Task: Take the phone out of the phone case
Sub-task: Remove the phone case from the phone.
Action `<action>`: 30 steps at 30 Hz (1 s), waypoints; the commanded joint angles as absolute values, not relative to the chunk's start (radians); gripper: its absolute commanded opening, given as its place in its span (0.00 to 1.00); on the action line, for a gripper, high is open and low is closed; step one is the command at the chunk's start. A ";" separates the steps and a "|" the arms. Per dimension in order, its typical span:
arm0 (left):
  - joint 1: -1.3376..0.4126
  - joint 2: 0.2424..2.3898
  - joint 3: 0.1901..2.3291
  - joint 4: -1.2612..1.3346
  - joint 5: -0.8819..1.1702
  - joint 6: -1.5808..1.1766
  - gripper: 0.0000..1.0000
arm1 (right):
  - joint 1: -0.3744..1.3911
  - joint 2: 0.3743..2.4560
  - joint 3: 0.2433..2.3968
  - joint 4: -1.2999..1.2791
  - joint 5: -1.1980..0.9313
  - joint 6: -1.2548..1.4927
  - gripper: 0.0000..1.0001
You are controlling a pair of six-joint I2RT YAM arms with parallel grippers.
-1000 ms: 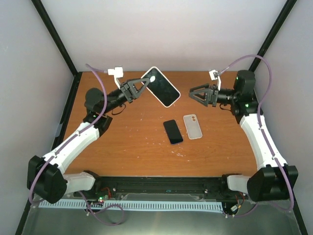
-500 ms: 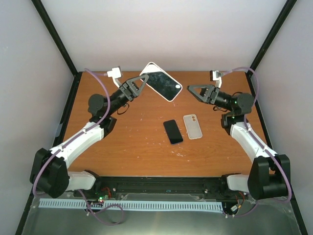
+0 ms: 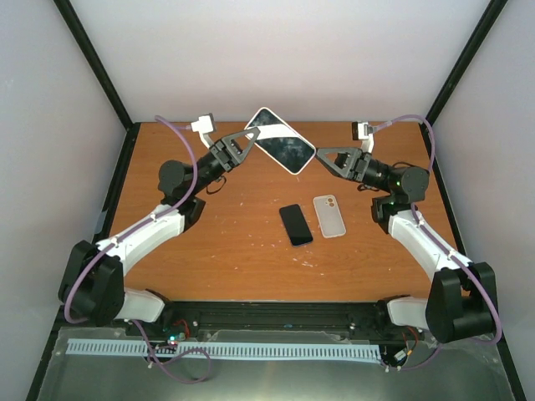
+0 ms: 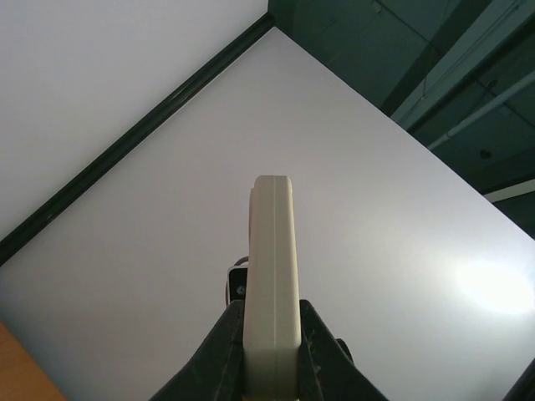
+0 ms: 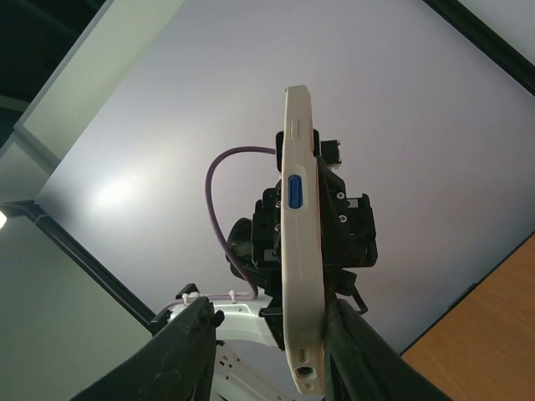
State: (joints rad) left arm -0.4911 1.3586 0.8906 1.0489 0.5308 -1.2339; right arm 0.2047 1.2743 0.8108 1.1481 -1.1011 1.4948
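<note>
My left gripper (image 3: pixel 249 139) is shut on one end of a phone in a white case (image 3: pixel 283 150) and holds it tilted in the air above the back of the table. In the left wrist view the case's white edge (image 4: pixel 272 267) stands upright between my fingers (image 4: pixel 224 351). My right gripper (image 3: pixel 322 156) is open with its jaws on either side of the phone's far end. In the right wrist view the edge with a blue button (image 5: pixel 298 251) lies against the right finger (image 5: pixel 355 342), and the left finger (image 5: pixel 185 342) stands apart from it.
A bare black phone (image 3: pixel 295 224) and a pale empty case (image 3: pixel 329 215) lie side by side, flat on the wooden table (image 3: pixel 217 242) below the held phone. White walls and black frame posts surround the table.
My left gripper has kept the cased phone in nearly the same place and turned it a little. My right gripper has swung left and up, and its open jaws now straddle the phone's end.
</note>
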 commanded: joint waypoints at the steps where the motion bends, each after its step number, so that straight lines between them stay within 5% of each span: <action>1: -0.499 1.365 0.913 1.169 0.535 -1.276 0.00 | 0.215 1.276 0.828 1.224 -1.075 1.513 0.35; 9: -0.499 1.393 0.910 1.213 0.570 -1.312 0.00 | 0.215 1.299 0.856 1.258 -1.071 1.545 0.26; 19: -0.499 1.401 0.901 1.235 0.571 -1.326 0.00 | 0.214 1.311 0.858 1.241 -1.070 1.539 0.26; 24: -0.499 1.410 0.888 1.280 0.550 -1.350 0.00 | 0.216 1.290 0.821 1.189 -1.068 1.508 0.36; 30: -0.498 1.443 0.895 1.322 0.561 -1.382 0.00 | 0.221 1.280 0.796 1.167 -1.073 1.487 0.30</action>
State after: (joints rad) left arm -0.4911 1.4338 0.8749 1.1950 0.5762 -1.3396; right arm 0.2119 1.3022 0.8108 1.1744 -1.0763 1.5154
